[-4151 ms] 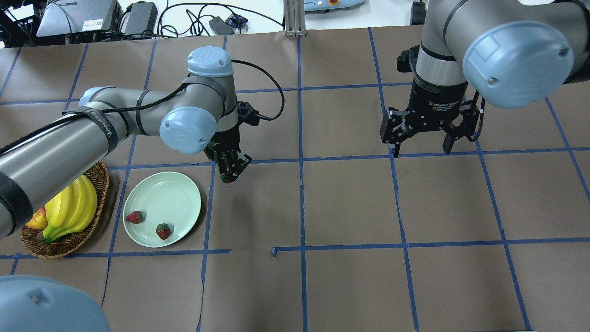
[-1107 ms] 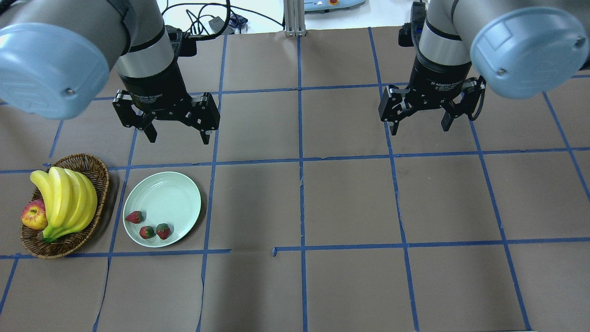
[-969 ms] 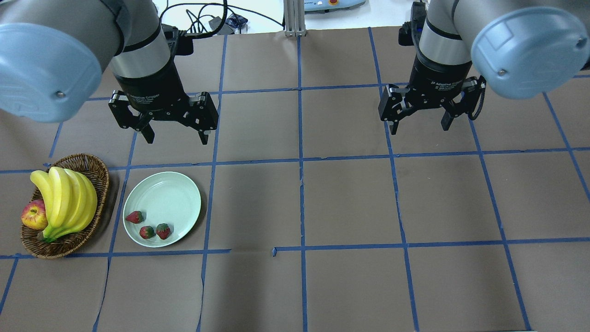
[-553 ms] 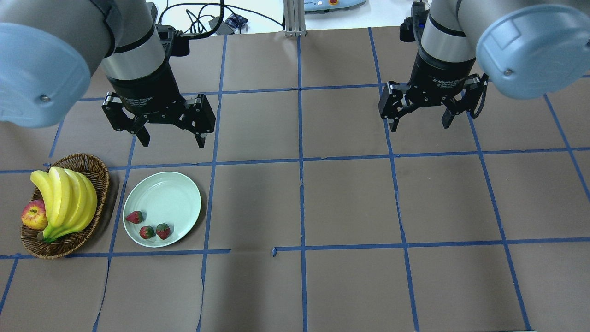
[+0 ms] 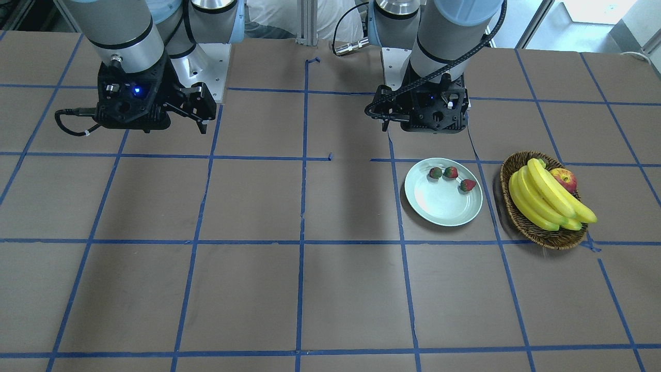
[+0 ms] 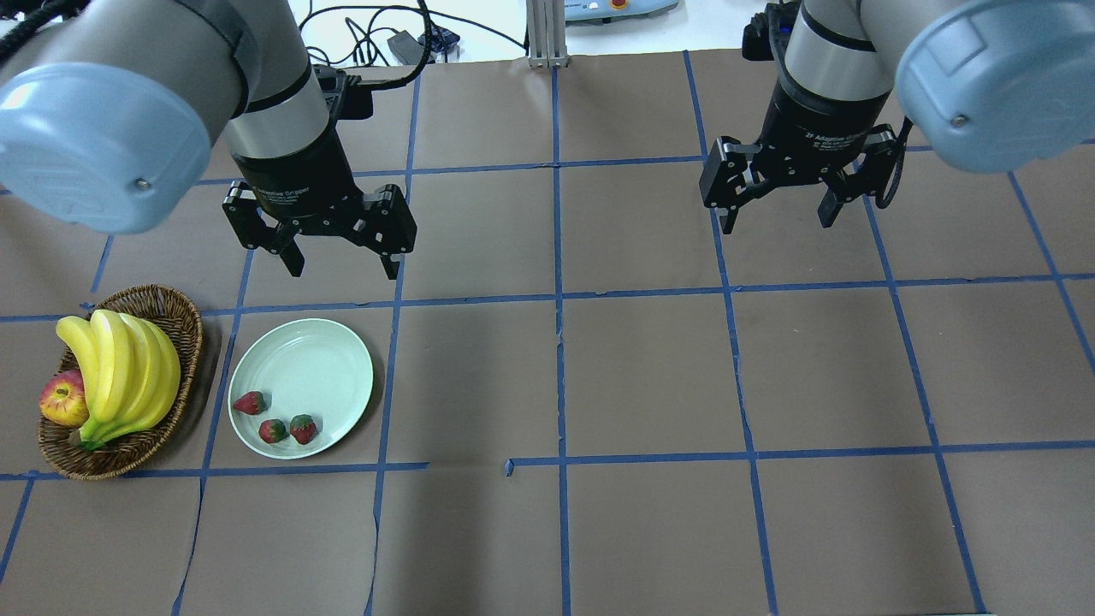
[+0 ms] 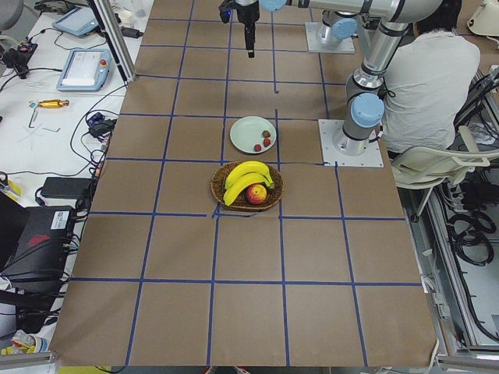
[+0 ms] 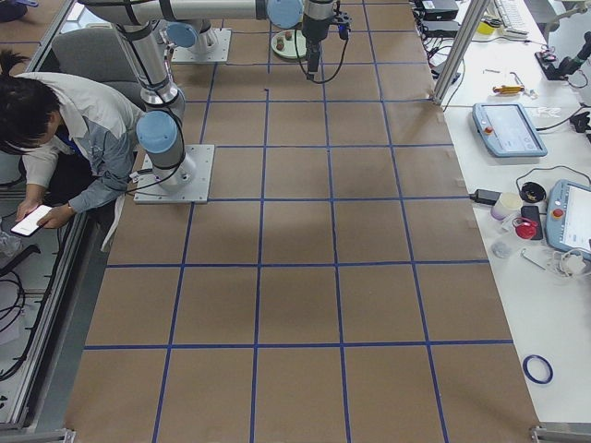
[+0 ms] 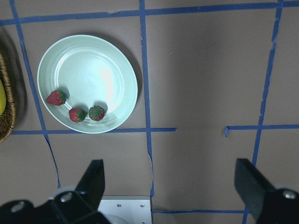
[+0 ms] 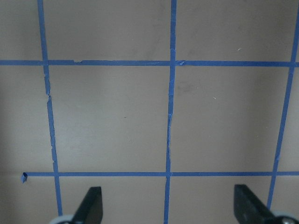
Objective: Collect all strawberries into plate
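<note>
All three small red strawberries point(image 6: 273, 430) with green leafy caps are sitting in the round, shallow, pale mint-green plate point(image 6: 312, 368), bunched along the rim on the side nearest my base. Two of them are right next to each other, maybe touching, can't quite tell. The third sits a little apart, toward the basket side. My left gripper point(image 6: 344, 270) hangs above the brown paper-covered table point(image 6: 650, 376) just past the plate's far edge, fingers spread wide, nothing in them. My left wrist camera looks straight down on the plate and berries. My right gripper point(image 6: 777, 224) is well apart on the other half of the table, also spread wide and holding nothing, over the paper and blue tape grid lines point(image 6: 558, 299). Just beside the plate there's a brown woven wicker basket point(image 6: 190, 325) holding a bunch of yellow bananas point(image 6: 128, 376) and a red-yellow apple point(image 6: 62, 402)
</note>
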